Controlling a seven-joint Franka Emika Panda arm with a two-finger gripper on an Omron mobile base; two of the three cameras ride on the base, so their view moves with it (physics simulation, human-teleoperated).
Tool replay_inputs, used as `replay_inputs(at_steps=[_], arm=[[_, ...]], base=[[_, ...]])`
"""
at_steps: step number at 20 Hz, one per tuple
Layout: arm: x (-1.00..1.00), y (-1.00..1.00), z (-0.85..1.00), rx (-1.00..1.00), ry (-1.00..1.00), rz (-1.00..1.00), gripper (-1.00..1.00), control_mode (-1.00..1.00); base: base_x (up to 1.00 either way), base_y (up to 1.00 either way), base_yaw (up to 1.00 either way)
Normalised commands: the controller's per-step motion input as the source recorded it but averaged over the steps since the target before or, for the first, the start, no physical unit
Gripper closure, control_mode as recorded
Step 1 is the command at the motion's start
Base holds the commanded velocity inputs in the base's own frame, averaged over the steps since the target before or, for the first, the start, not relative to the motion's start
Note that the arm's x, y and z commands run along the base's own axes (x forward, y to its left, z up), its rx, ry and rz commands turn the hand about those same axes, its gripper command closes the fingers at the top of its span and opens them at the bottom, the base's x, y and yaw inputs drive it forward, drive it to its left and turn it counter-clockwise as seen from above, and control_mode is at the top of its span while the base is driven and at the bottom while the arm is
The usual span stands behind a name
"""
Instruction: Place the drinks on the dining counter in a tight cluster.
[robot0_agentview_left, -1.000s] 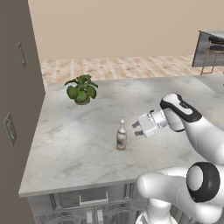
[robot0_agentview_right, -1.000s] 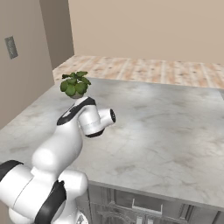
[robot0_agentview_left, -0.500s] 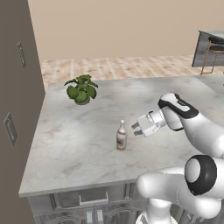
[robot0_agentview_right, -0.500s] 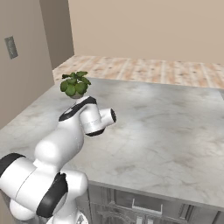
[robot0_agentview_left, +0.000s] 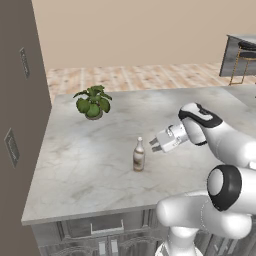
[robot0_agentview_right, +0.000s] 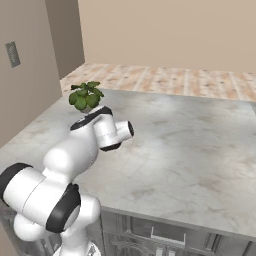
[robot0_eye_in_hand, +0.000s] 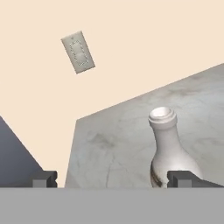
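One of the drinks, a slim brown-and-white bottle (robot0_agentview_left: 138, 155), stands upright on a grey marbled top over cabinet drawers (robot0_agentview_left: 75, 165). My gripper (robot0_agentview_left: 154, 145) hangs just right of it, level with its neck, open and holding nothing. In the hand view the bottle (robot0_eye_in_hand: 168, 151) rises close in, right of centre. It stands beyond my open gripper's (robot0_eye_in_hand: 113, 179) fingertips (robot0_eye_in_hand: 44, 178), partly behind the right one. A far grey top (robot0_agentview_left: 240, 39) with a stool stands at the back right; I cannot tell whether it is the dining counter.
A potted green plant (robot0_agentview_left: 93, 103) (robot0_agentview_right: 85, 97) sits near the counter's far left corner. A tall dark wall (robot0_agentview_left: 20, 125) flanks the left edge. Wood floor (robot0_agentview_left: 150, 77) lies beyond the counter. A wall plate (robot0_eye_in_hand: 78, 51) shows on the beige wall.
My gripper has crept a little left toward the bottle, still open. The bottle and plant have not moved.
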Motion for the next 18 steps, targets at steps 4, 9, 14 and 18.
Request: replay_inputs(at_steps=[4,9,14,18], arm=[[0.14,-0.09,0.0,0.0,0.0,0.0,-1.0,-1.0],[0.25,-0.11,0.0,0.0,0.0,0.0,-1.0,-1.0],[0.2,-0.01,-0.11,0.0,-0.01,0.01,-1.0,-1.0],[0.14,0.0,-0.25,0.0,-0.02,0.03,-1.0,-1.0]], base=[[0.0,0.0,0.0],[0.0,0.0,0.0],[0.0,0.0,0.0],[0.0,0.0,0.0]])
